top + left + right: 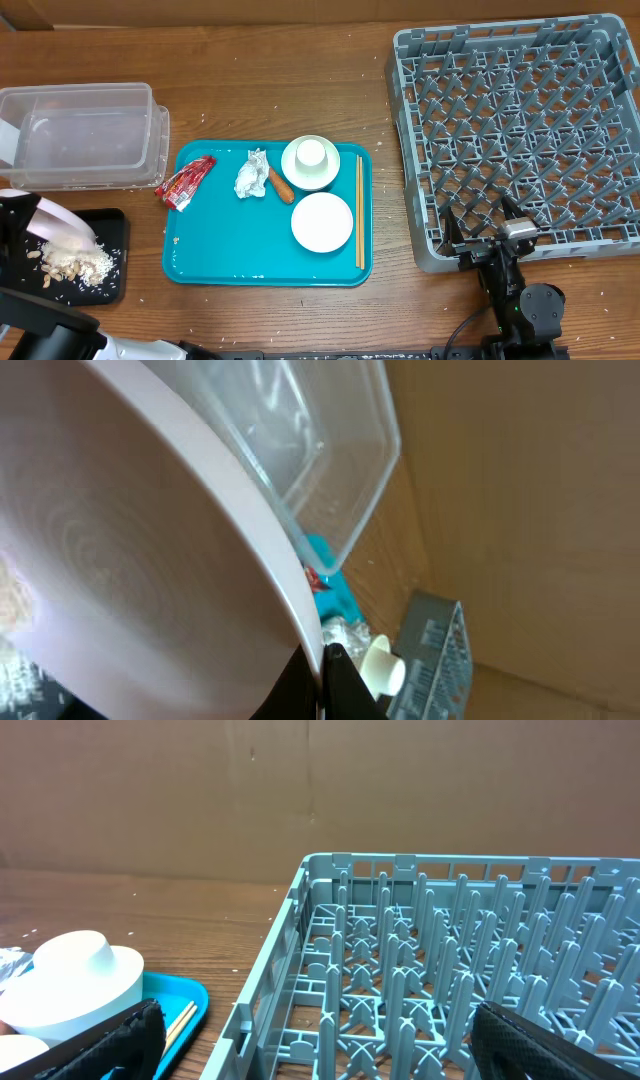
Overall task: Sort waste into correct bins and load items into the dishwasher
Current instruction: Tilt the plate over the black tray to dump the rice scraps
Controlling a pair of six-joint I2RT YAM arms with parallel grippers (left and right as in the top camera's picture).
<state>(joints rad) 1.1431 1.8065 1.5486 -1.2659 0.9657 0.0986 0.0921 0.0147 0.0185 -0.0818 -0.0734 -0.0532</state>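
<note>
My left gripper (325,672) is shut on the rim of the round white plate (130,560). It holds the plate (62,228) tilted over the black tray (112,222), where white rice scraps (85,265) lie. The clear tub (85,135) stands behind. On the teal tray (200,255) lie the red wrapper (186,181), paper wad (250,175), sausage (281,184), a bowl (296,170) with the upturned cup (312,153) in it, a second bowl (322,222) and the chopsticks (360,210). My right gripper (490,228) is open and empty at the grey dish rack's (520,130) front edge.
The right wrist view shows the rack's pegs (450,970) between my open fingers (320,1050), with the bowl and cup (70,980) and chopsticks (180,1020) at the left. A cardboard wall runs along the back. Loose rice grains dot the teal tray.
</note>
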